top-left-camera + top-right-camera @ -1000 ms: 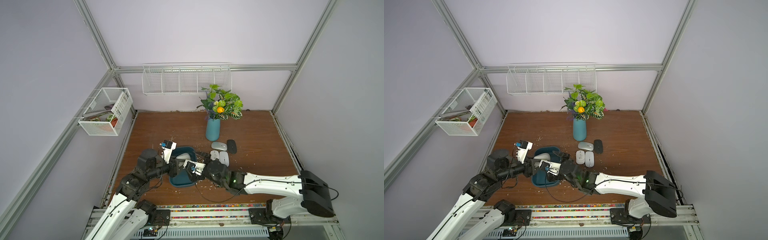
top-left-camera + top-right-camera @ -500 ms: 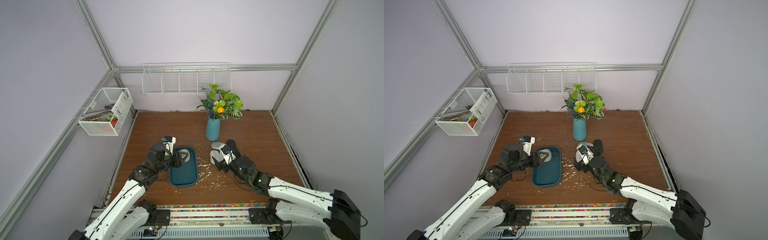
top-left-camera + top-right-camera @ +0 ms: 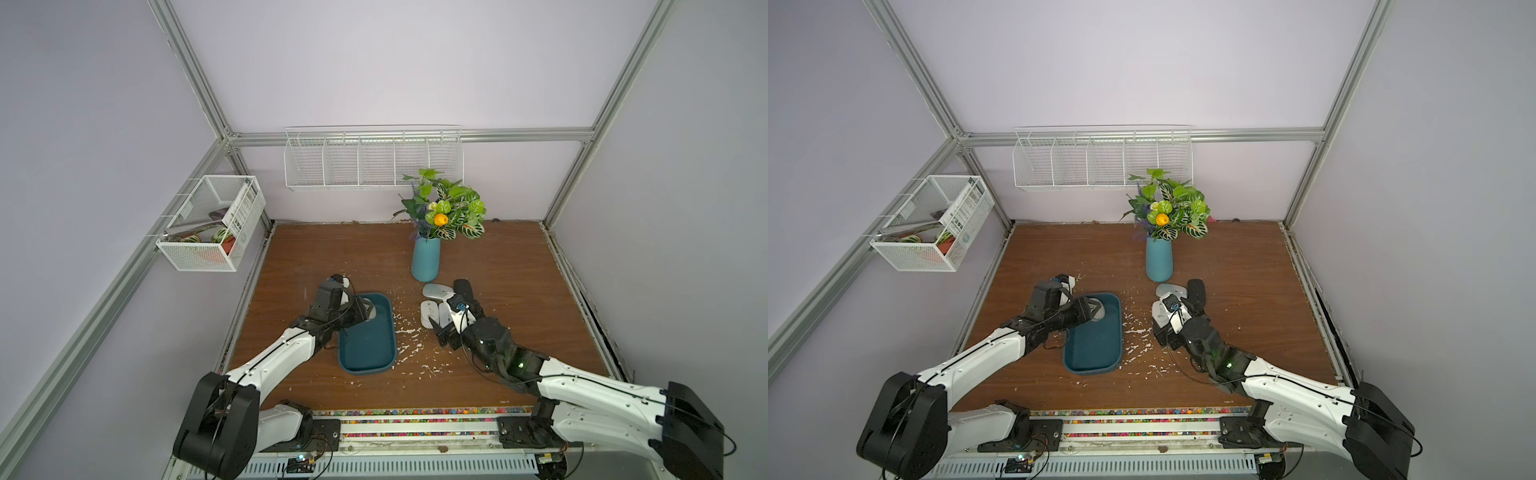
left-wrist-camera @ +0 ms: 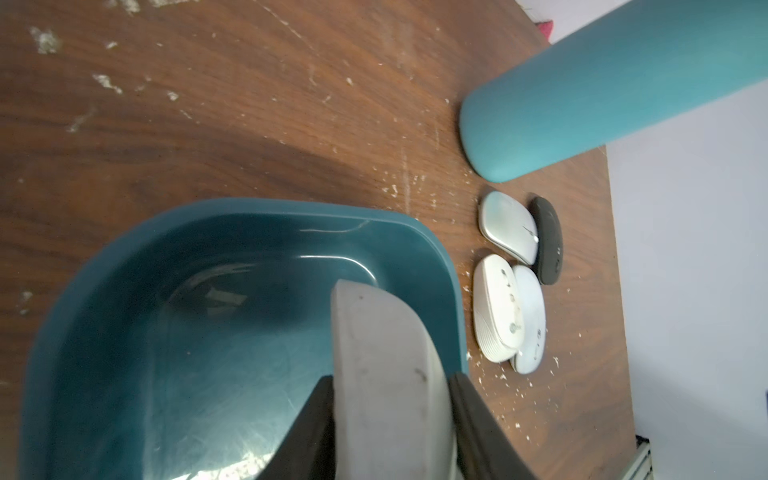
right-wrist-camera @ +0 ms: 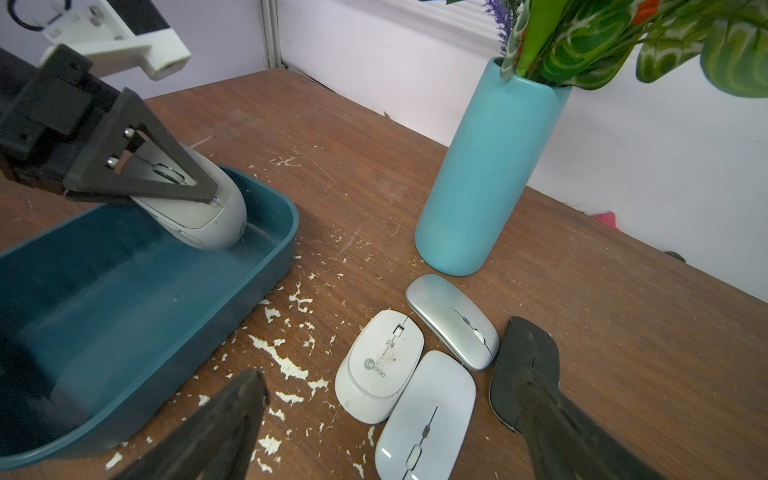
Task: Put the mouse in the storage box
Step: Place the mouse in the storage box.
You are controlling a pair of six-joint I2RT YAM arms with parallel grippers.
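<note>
Smooth rounded grey mouse (image 5: 199, 216), nose inside glossy teal plastic storage box (image 5: 272, 259)

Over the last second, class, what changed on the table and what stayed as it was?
The right arm drew back from over the storage box toward its own side; the right hand hangs open above the four mice by the vase. Nothing was visibly grasped or let go. The left hand stayed shut on the grey mouse, tilted over the box's far end. Box, vase and those mice stayed put.
</note>
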